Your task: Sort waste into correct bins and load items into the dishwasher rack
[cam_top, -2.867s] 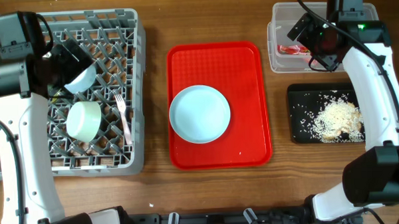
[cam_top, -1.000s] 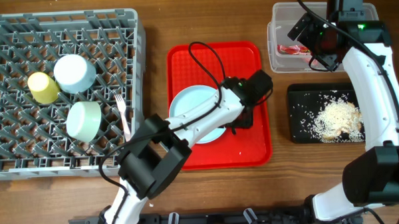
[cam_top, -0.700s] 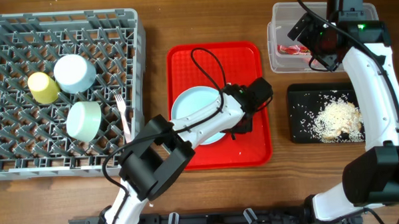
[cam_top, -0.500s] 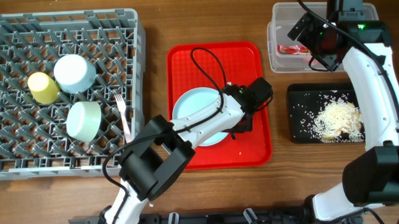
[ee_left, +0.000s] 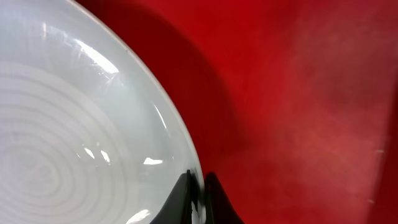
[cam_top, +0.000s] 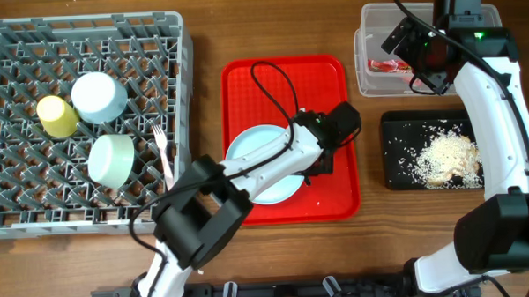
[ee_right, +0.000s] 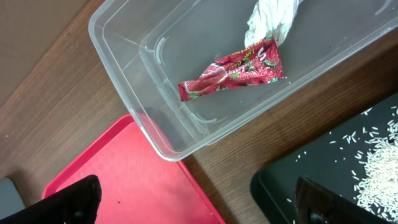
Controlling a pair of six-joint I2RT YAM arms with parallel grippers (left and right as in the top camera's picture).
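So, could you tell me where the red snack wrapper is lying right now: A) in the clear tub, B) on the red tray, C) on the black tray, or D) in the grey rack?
A: the red snack wrapper lies inside the clear tub, beside the white napkin, as the right wrist view shows.
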